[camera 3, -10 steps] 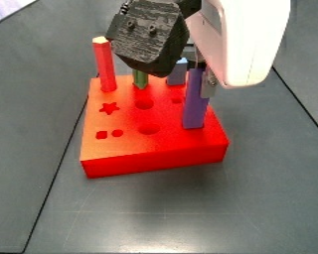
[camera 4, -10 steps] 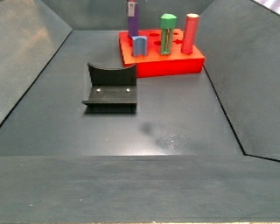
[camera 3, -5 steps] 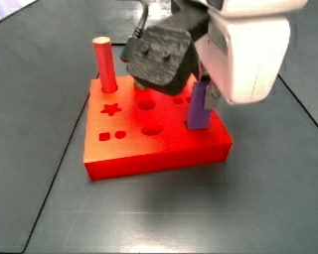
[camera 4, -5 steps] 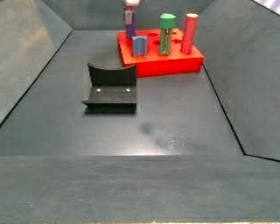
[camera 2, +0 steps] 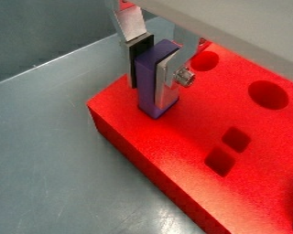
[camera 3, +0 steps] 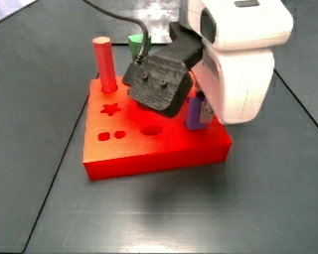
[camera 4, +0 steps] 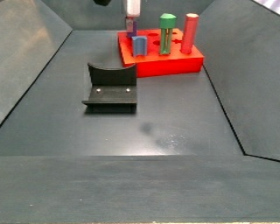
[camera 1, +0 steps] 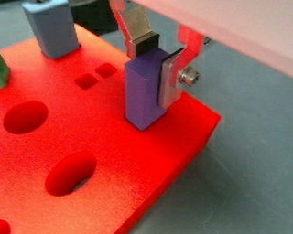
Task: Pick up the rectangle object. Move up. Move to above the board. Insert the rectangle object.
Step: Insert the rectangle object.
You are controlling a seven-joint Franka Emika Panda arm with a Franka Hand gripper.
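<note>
The rectangle object (camera 1: 143, 99) is a slim purple peg standing upright with its lower end in a hole at a corner of the board (camera 1: 100, 146), a thick red-orange block. My gripper (camera 1: 156, 78) is shut on it, silver fingers (camera 1: 174, 78) pressed against its two sides. The same grip shows in both wrist views: gripper (camera 2: 150, 78), peg (camera 2: 146, 97), board (camera 2: 198, 164). In a side view the arm hides most of the peg (camera 3: 198, 112), which stands on the board (camera 3: 155, 149).
A red peg (camera 3: 104, 62), a green peg (camera 4: 168, 33) and a short light-blue peg (camera 1: 48, 27) stand in the board (camera 4: 166, 64). Round holes (camera 1: 27, 114) and square holes (camera 2: 234, 139) are open. The fixture (camera 4: 111, 87) sits on the dark floor in front of the board.
The gripper has come down with the purple peg, which has sunk into the board and now shows much less height. The other pegs have not moved.
</note>
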